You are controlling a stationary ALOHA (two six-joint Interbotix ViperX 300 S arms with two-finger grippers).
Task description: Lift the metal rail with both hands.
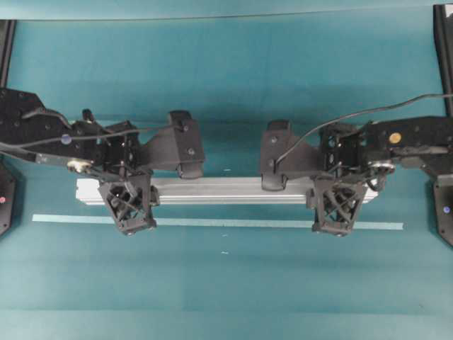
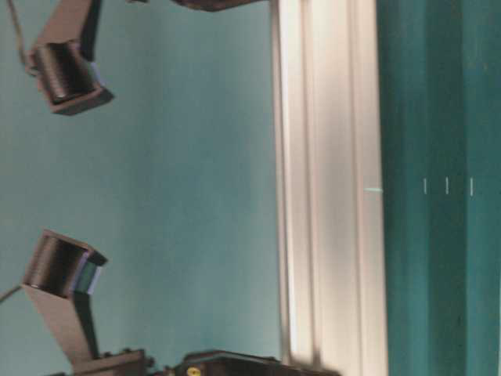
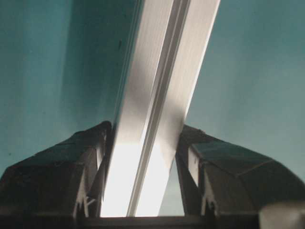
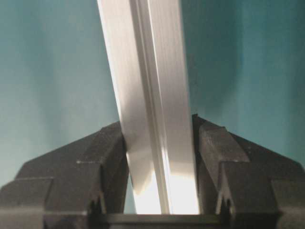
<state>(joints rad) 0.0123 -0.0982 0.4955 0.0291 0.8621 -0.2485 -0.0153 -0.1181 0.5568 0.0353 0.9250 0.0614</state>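
Note:
The metal rail (image 1: 226, 190) is a long silver grooved bar held left to right above the middle of the teal table. My left gripper (image 1: 133, 193) straddles it near its left end, and my right gripper (image 1: 338, 194) near its right end. In the left wrist view the rail (image 3: 157, 95) runs between both black fingers, which press on its sides at my left gripper (image 3: 145, 136). In the right wrist view the rail (image 4: 147, 86) is clamped the same way by my right gripper (image 4: 159, 129). The rail is off the table.
A thin pale tape strip (image 1: 226, 223) lies on the table just in front of the rail. Black frame posts stand at the far corners (image 1: 442, 42). In the table-level view the rail (image 2: 329, 188) shows with both wrist camera housings (image 2: 66, 74) beside it.

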